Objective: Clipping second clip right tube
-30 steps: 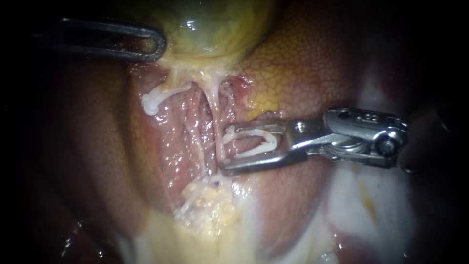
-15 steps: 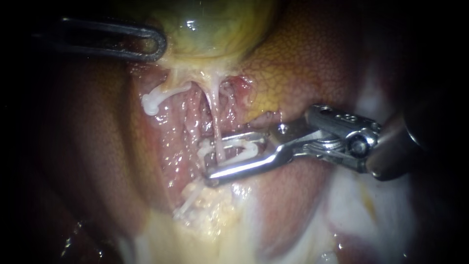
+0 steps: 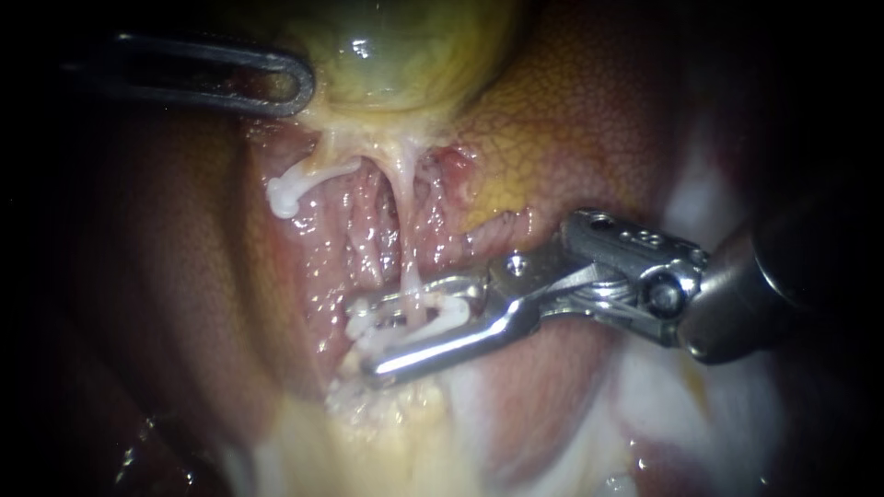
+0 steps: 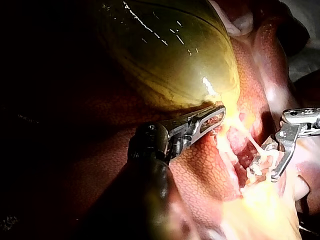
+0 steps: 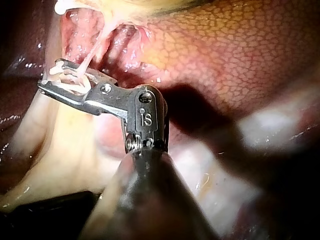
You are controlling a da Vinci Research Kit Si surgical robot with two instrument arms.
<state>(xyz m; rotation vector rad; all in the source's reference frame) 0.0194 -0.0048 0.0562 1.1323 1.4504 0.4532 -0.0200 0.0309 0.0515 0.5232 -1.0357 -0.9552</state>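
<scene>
Two instruments work beneath one gallbladder [image 3: 405, 46] on the liver [image 3: 571, 120]. The left instrument [image 3: 285, 87] has its jaws closed narrowly on the gallbladder's lower edge. The right instrument [image 3: 368, 340] holds a white loaded clip [image 3: 451, 317] between part-open jaws that straddle the lower end of the right tube [image 3: 402, 230]. Of two tubes, the left tube [image 3: 331, 168] carries one set clip [image 3: 284, 195], and another sits low down by the yellowish tissue.

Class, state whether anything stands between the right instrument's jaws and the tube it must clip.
Nothing visible does. The right instrument carries a clip in its jaws, and the tube runs between them.
</scene>
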